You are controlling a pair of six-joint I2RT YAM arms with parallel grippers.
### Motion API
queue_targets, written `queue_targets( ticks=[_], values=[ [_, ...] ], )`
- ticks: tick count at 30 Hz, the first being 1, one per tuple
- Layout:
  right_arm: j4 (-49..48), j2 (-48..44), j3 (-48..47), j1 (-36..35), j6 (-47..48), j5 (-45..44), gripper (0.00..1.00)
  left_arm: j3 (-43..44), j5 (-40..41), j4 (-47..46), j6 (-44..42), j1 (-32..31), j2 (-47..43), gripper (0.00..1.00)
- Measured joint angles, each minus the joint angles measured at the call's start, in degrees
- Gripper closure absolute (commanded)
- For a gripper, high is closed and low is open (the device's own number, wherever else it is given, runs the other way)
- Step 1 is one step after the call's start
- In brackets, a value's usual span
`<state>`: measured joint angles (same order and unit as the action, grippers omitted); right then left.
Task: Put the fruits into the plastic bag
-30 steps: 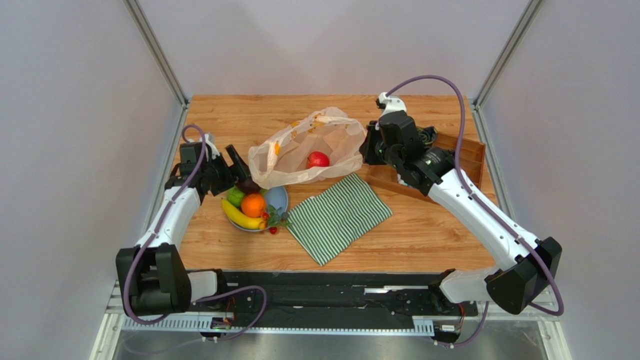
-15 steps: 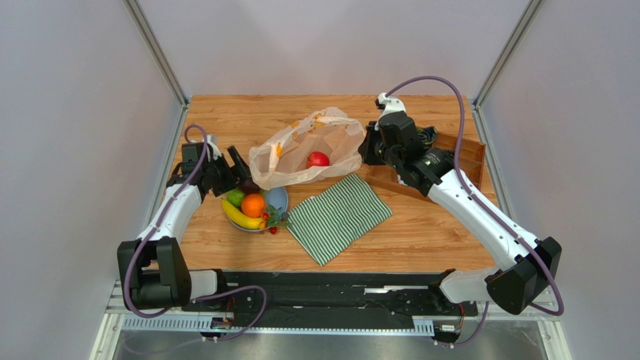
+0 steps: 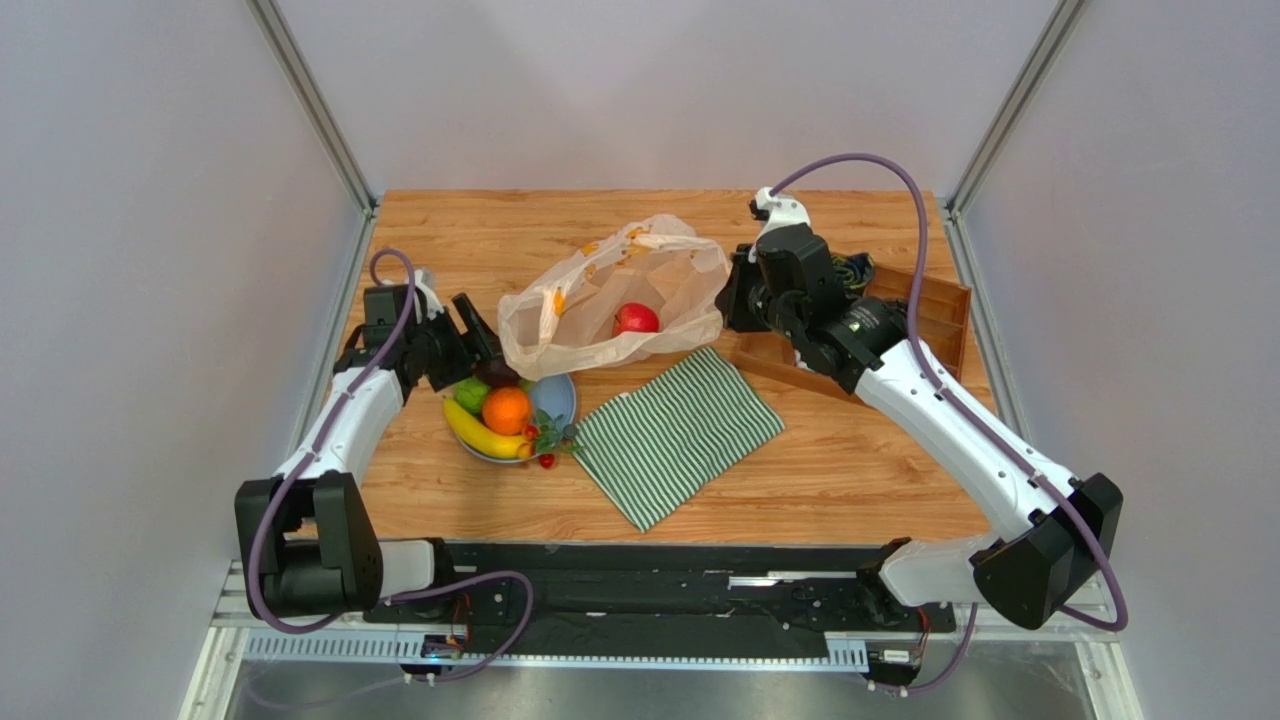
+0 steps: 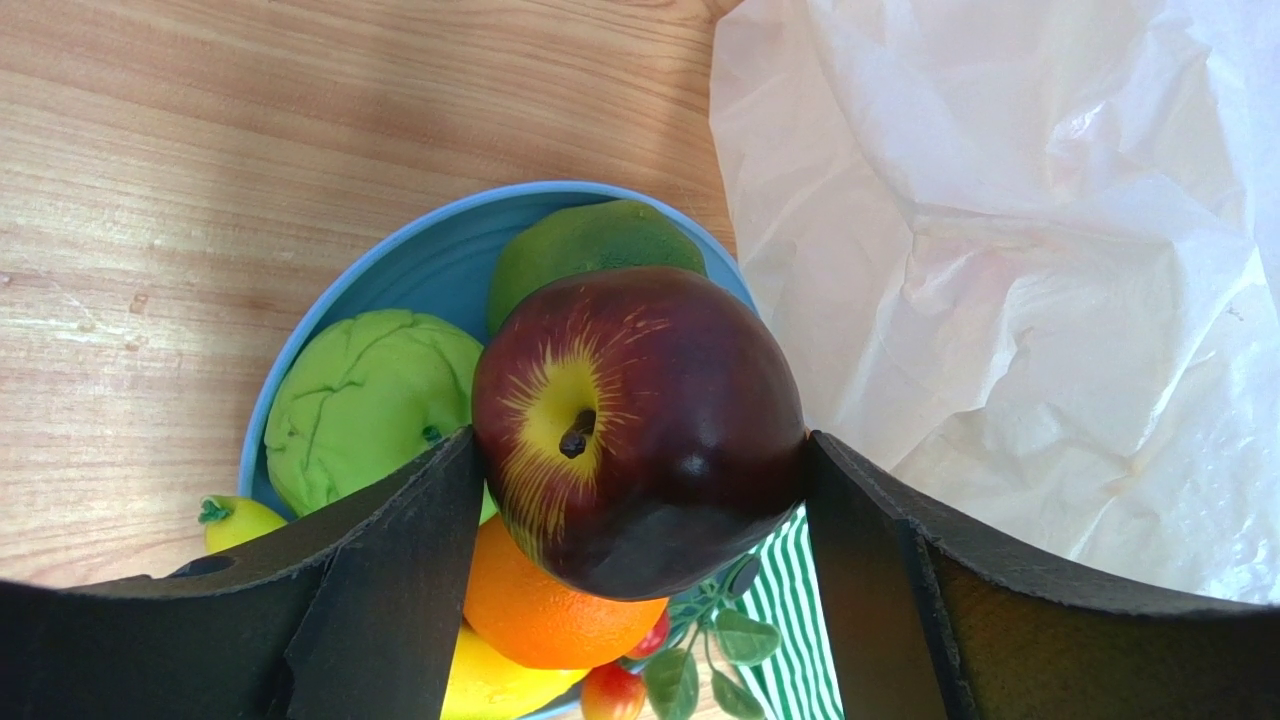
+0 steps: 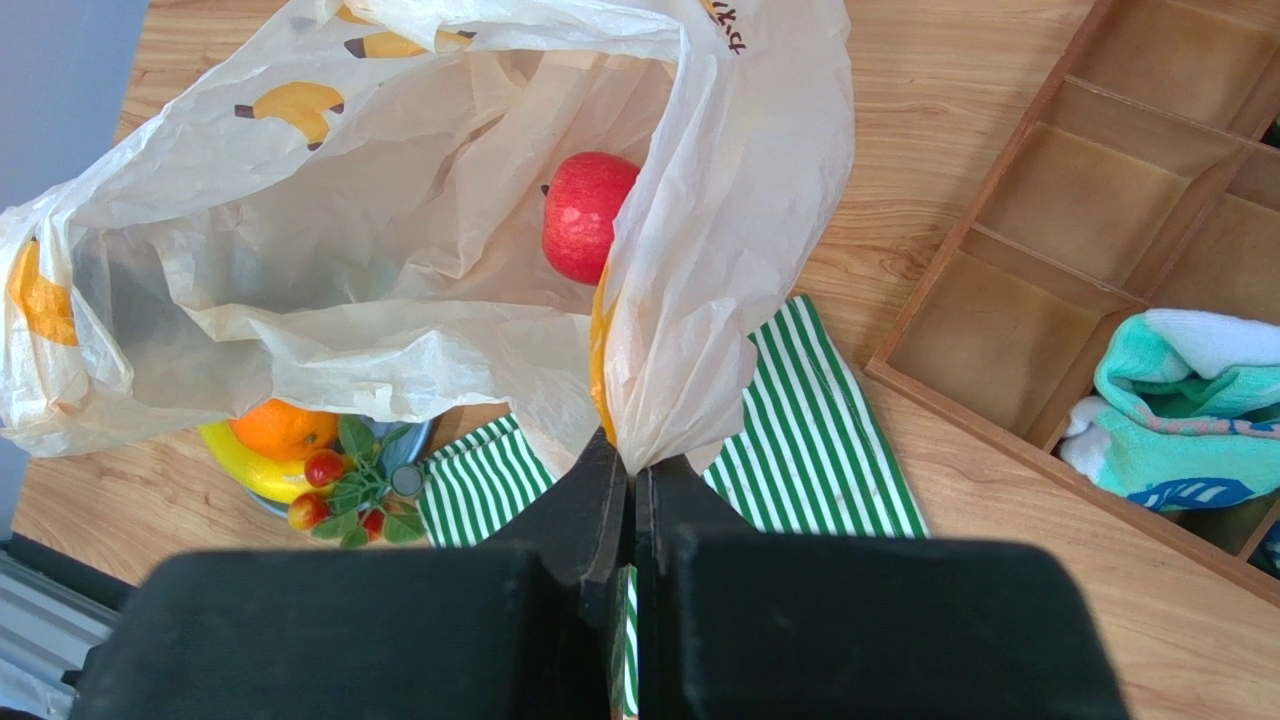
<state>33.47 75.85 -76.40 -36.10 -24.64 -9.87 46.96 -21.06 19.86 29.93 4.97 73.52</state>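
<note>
The left hand (image 4: 646, 444) grips the dark apple (image 4: 639, 420) over the plate (image 4: 403, 279), and the bag (image 5: 376, 255), its rim pinched by the right hand (image 5: 631, 459), lies just to its right.

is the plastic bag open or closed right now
Open. The right gripper has its jaws shut on the rim of the plastic bag, holding it up; a red apple shows inside through the gaping mouth.
</note>
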Motion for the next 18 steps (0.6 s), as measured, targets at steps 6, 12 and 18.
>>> queue_targets(
  ticks=[6, 12, 18],
  values=[
    [-0.02, -0.04, 0.31, 0.0, -0.02, -0.02, 1.0, 0.0, 0.35, 0.09, -0.04, 0.0, -0.26, 0.38],
    [-0.04, -0.68, 0.42, 0.0, -0.04, -0.02, 1.0, -0.09, 4.09, 0.96, -0.28, 0.52, -6.95, 0.46],
    [-0.04, -1.16, 0.5, 0.0, -0.02, -0.02, 1.0, -0.5, 7.65, 0.81, -0.83, 1.66, -15.28, 0.52]
  ],
)
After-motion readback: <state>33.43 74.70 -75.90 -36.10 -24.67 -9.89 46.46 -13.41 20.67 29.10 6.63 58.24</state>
